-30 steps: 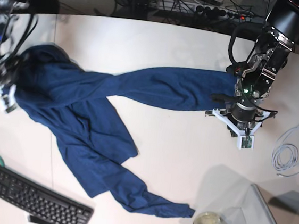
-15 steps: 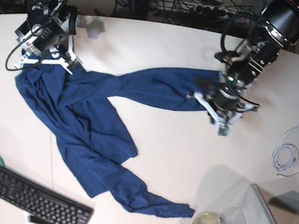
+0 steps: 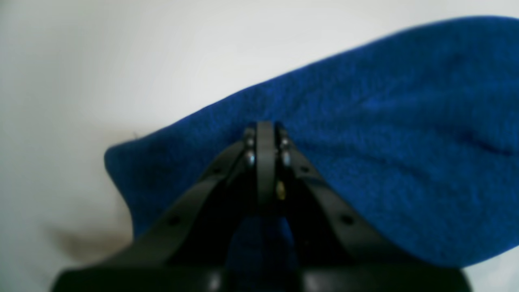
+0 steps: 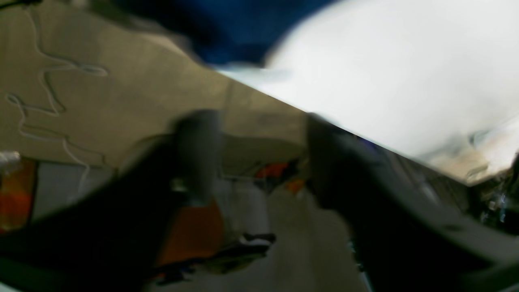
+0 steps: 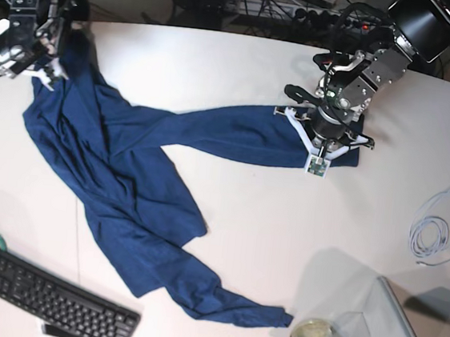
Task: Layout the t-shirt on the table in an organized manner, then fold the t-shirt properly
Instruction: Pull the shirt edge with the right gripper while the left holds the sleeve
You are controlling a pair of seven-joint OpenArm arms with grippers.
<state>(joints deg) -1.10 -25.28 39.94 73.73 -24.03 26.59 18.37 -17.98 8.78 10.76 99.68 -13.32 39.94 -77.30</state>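
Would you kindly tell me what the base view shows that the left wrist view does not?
Only base: the whole twisted t-shirt, a keyboard, a cable coil, a jar and the right gripper at the far corner. Only left wrist: the left gripper up close, shut on the cloth. Both: navy cloth on the white table.

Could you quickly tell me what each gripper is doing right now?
Left gripper: shut on the t-shirt.
Right gripper: open, holding nothing.
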